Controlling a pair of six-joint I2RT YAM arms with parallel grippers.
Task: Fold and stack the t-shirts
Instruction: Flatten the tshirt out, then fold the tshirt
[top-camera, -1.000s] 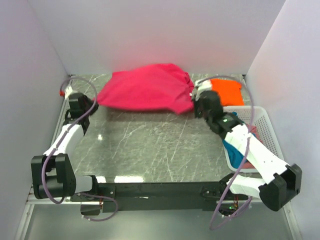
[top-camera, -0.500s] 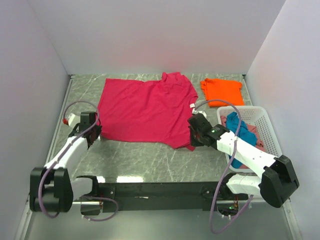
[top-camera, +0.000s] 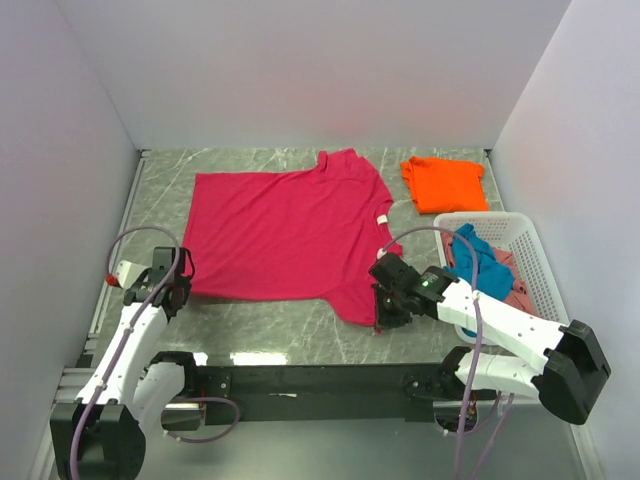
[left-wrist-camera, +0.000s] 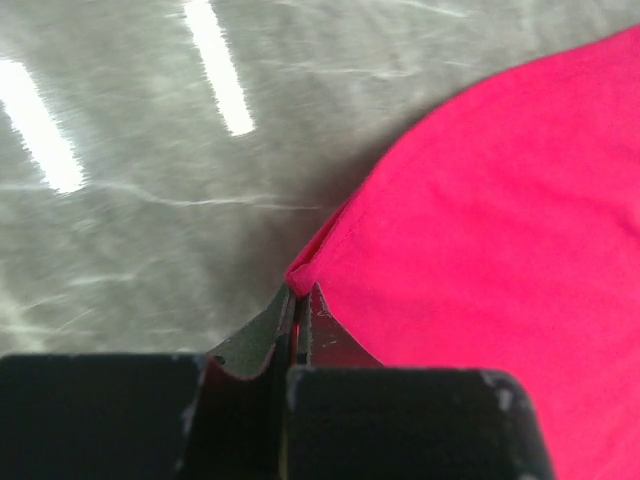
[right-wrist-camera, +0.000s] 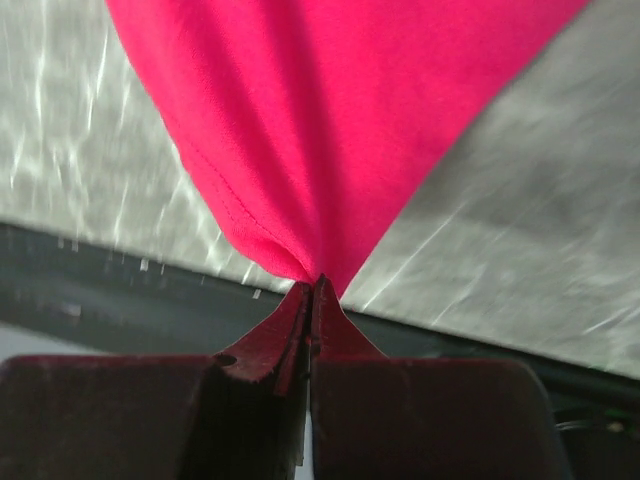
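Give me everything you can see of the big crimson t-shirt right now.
The crimson t-shirt is plain, thin soft cloth, spread nearly flat on the marbled table, hem toward the left, neck with a small white tag toward the right. The left gripper is shut on its near-left hem corner; the right gripper is shut on its near-right corner, bunching it into a peak. It lies apart from the orange t-shirt.

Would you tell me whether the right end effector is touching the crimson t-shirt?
Touching: the right wrist view shows the right end effector shut on a pinched corner of the crimson t-shirt.
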